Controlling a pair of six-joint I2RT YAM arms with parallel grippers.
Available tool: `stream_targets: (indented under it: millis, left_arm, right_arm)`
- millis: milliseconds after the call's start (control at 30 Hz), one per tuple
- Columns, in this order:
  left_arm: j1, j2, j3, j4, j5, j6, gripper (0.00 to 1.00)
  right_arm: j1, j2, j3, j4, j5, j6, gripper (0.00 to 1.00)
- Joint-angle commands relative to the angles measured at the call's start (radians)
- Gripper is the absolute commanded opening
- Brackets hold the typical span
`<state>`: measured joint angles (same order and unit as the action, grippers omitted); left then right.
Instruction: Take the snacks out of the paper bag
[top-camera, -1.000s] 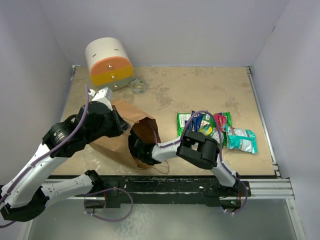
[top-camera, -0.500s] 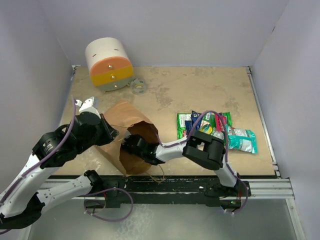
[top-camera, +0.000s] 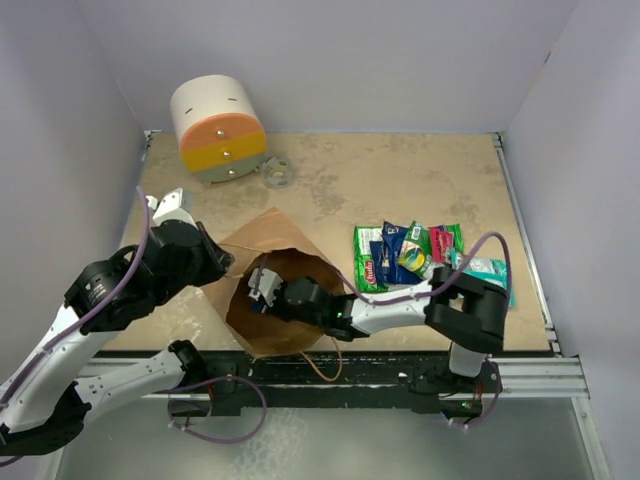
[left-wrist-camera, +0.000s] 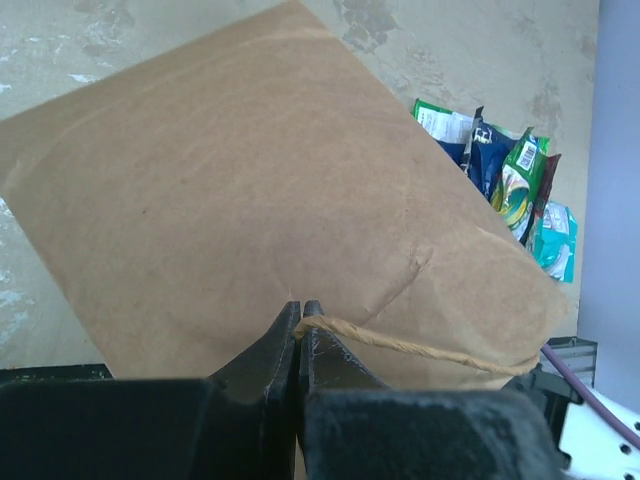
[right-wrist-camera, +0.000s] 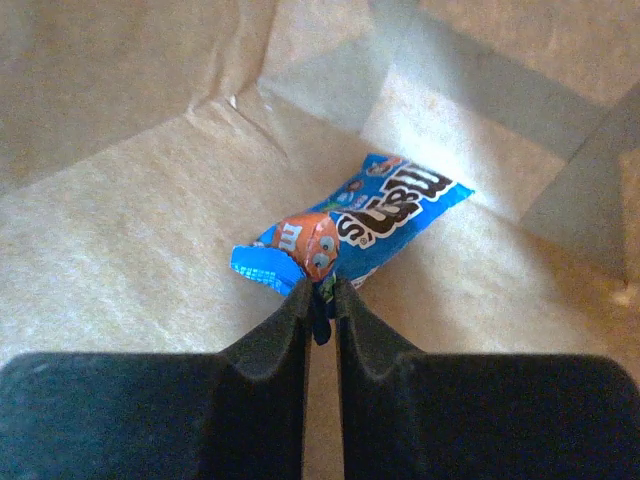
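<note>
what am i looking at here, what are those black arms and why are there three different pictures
Two robot arms are bolted at the table's near edge, each ending in a two-finger gripper. The wide picture comes from a fixed camera above; the other two come from cameras on each wrist. On the table are a brown paper bag, a pile of snack packets and a white, orange and yellow cylinder. The left gripper pinches the bag's handle. The right gripper, inside the bag, appears to pinch a blue packet.
</note>
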<state>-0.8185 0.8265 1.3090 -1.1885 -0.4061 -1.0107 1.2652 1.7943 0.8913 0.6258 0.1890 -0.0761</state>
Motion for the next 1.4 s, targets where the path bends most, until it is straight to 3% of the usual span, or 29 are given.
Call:
stream_targets:
  millis: [0,433,700,1033,1367]
  left_arm:
    - [0.002,0.022,0.043,0.057,-0.036,0.014,0.0]
    - [0.003,0.08,0.038,0.141,0.0,0.053,0.0]
    - [0.002,0.078,0.013,0.153,0.015,0.055,0.0]
    - [0.004,0.105,0.035,0.119,-0.019,0.046,0.0]
    - [0.003,0.136,0.067,0.093,-0.044,0.028,0.0]
  right_arm:
    - [0.011,-0.141,-0.045,0.004,-0.029,-0.017,0.15]
    - [0.011,-0.223,-0.047,-0.063,0.042,-0.033,0.0]
    - [0.011,-0.25,-0.06,-0.061,0.073,-0.02,0.0]
    - [0.012,-0.441,-0.11,-0.086,0.009,-0.047,0.0]
    - [0.011,-0.6,-0.105,-0.258,0.031,0.01,0.0]
